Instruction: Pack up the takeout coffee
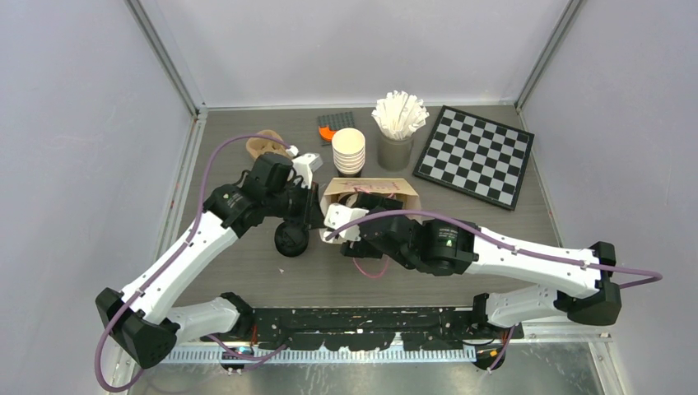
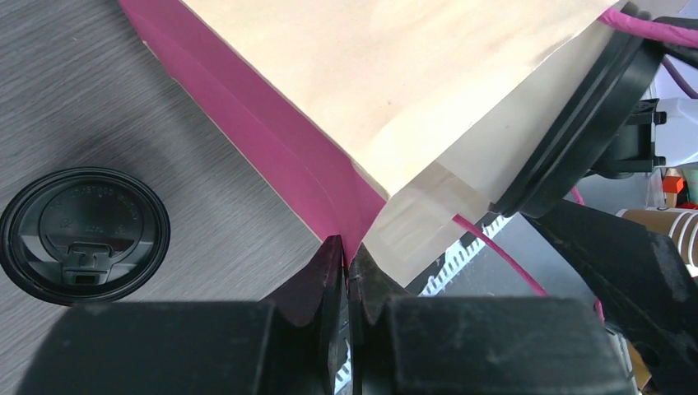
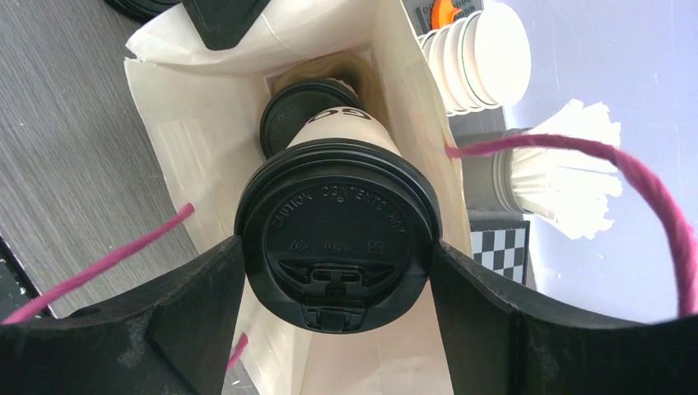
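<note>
At the table's centre, the left gripper (image 2: 350,271) pinched the paper bag (image 2: 411,82) at its 9 o'clock rim, likely to keep the mouth open. The right gripper (image 3: 333,284), spread wide, clasped a lidded coffee cup (image 3: 337,222) in that mouth. A second cup (image 3: 309,111) sat deeper, at 12 o'clock.

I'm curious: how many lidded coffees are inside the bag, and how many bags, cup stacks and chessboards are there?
Lidded coffees in the bag: 2
Paper bag: 1
Stack of lidless cups: 1
Chessboard: 1
Total: 5
</note>
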You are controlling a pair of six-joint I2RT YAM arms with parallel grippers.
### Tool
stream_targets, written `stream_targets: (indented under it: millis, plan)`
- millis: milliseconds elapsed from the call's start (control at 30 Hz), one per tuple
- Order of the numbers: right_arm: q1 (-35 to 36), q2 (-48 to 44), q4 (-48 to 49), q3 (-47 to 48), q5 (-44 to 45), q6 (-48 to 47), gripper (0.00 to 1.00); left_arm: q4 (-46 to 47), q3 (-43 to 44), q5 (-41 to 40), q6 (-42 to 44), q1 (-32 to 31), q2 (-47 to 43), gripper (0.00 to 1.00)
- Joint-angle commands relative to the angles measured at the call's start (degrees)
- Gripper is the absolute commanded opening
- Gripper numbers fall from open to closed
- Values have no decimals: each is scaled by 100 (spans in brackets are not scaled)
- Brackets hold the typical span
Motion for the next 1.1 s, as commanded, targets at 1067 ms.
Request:
stream_targets:
  millis: [1067]
  plan:
    - [-230, 595, 1176, -310, -6, -141, 69, 256, -32, 506, -210, -16, -169, 4]
